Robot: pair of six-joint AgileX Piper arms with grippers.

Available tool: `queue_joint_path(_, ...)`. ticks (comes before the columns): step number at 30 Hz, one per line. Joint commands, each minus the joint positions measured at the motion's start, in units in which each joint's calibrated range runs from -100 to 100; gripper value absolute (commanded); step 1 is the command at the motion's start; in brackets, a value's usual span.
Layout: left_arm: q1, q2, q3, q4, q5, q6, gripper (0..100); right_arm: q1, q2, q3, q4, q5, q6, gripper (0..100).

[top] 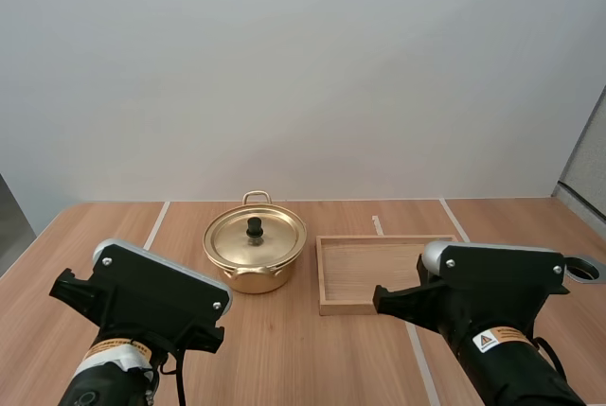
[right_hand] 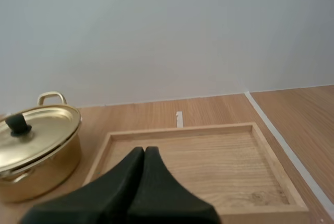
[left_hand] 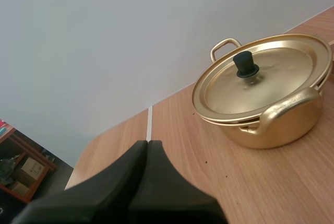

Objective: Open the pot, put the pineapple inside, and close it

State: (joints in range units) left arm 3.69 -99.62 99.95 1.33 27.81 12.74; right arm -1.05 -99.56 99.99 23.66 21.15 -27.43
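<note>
**Both grippers closed and empty, pot lidded**

Your left gripper (left_hand: 147, 146) has its fingers pressed together into one dark wedge, with nothing in them. The pot (left_hand: 276, 125) sits on the table (left_hand: 177, 125) ahead of it and a little to its right, well apart. The lid (left_hand: 276, 78) is seated flat and its black knob (left_hand: 245, 65) stands upright. Your right gripper (right_hand: 144, 152) is the same story: fingers tight together, nothing between them. The tray (right_hand: 209, 166) lies straight ahead of it, close. The pot stands beside the tray, off to that gripper's left.
</note>
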Motion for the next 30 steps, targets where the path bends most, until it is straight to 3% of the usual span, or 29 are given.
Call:
queue_joint_path(1, 0.10, -0.4, 0.0, 0.3, -0.6, -0.3, 0, -0.2, -0.4, 0.0, -8.1, 5.9, 4.3, 0)
queue_joint_path(6, 0.10, -0.4, 0.0, 0.3, -0.6, -0.3, 0, -0.2, -0.4, 0.0, -17.5, 10.5, 12.1, 0)
queue_joint_path(30, 0.10, -0.4, 0.0, 0.3, -0.6, -0.3, 0, -0.2, -0.4, 0.0, -17.6, 10.5, 12.1, 0)
